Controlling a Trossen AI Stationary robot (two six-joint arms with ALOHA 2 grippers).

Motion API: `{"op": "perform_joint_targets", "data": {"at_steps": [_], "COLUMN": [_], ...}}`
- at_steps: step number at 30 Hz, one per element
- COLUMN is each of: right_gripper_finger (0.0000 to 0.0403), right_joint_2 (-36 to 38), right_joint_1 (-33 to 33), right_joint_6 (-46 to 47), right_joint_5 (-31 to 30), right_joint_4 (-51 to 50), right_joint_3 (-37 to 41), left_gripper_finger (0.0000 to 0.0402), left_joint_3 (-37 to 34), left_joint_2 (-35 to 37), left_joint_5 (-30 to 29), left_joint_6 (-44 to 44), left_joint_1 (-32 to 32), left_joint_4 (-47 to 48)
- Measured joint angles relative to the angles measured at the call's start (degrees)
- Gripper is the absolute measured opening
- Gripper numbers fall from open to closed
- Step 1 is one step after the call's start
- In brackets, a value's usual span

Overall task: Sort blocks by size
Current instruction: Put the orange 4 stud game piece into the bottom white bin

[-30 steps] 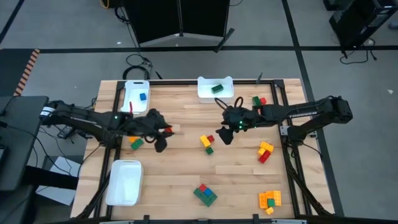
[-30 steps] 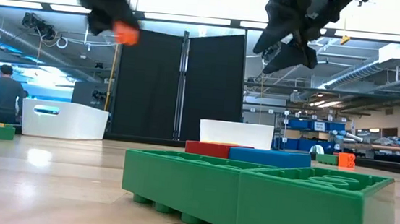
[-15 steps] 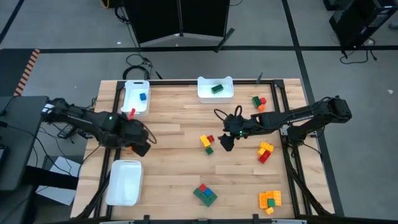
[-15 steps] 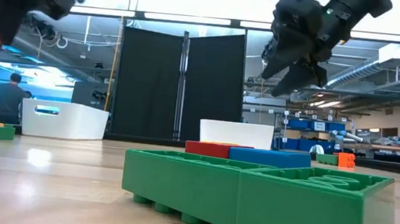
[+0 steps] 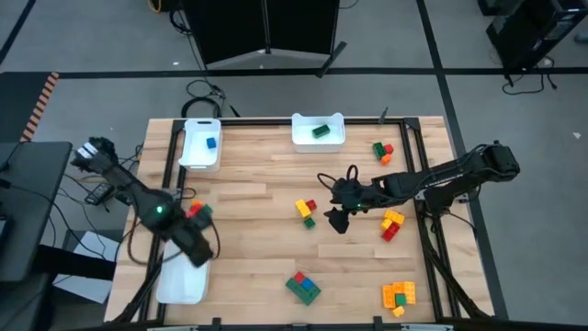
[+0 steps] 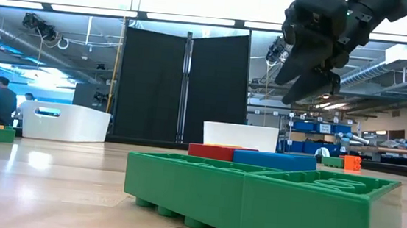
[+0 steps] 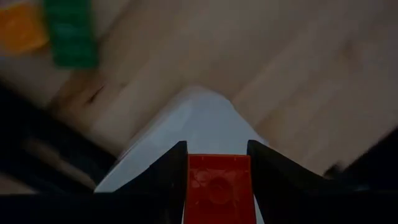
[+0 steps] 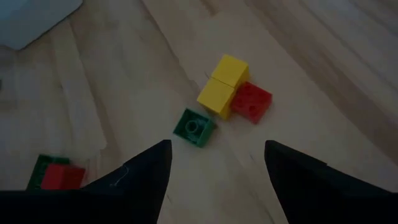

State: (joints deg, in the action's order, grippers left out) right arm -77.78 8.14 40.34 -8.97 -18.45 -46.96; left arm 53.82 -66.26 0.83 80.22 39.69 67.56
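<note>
Moved: the left gripper [image 7: 217, 163] has swung from mid-table to the near white tray [image 5: 183, 271]; the right gripper [image 8: 217, 163] has sunk a little and moved slightly toward the near edge.
Left: clamped on a red block [image 7: 219, 186], over the tray corner.
Right: fingers apart, above the small green block [image 8: 194, 126] beside the yellow-red cluster [image 8: 233, 93].
Progress: two far trays [image 5: 318, 131] hold a block each; most blocks [image 5: 399, 294] remain scattered.
</note>
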Motion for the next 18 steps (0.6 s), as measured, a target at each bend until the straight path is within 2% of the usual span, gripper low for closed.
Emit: {"op": "perform_joint_targets", "data": {"at_steps": [7, 13, 18], "right_gripper_finger": [0.0266, 0.0267, 0.0265], "right_joint_2": [0.00, 0.00, 0.00], "right_joint_1": [0.04, 0.04, 0.04], "right_joint_6": [0.32, 3.79, 8.62], "right_joint_5": [0.06, 0.29, -0.20], "right_joint_4": [3.71, 8.55, 12.22], "right_joint_3": [0.00, -0.01, -0.02], "left_gripper_finger": [0.0159, 0.0159, 0.0159], "left_joint_3": [-0.02, -0.07, -3.42], "left_joint_2": [-8.21, -13.55, -15.79], "left_joint_5": [0.29, -0.86, -2.90], "left_joint_6": [-21.40, -26.19, -27.12], "left_joint_1": [7.61, 11.88, 14.53], "left_joint_4": [-0.60, -1.39, -12.59]}}
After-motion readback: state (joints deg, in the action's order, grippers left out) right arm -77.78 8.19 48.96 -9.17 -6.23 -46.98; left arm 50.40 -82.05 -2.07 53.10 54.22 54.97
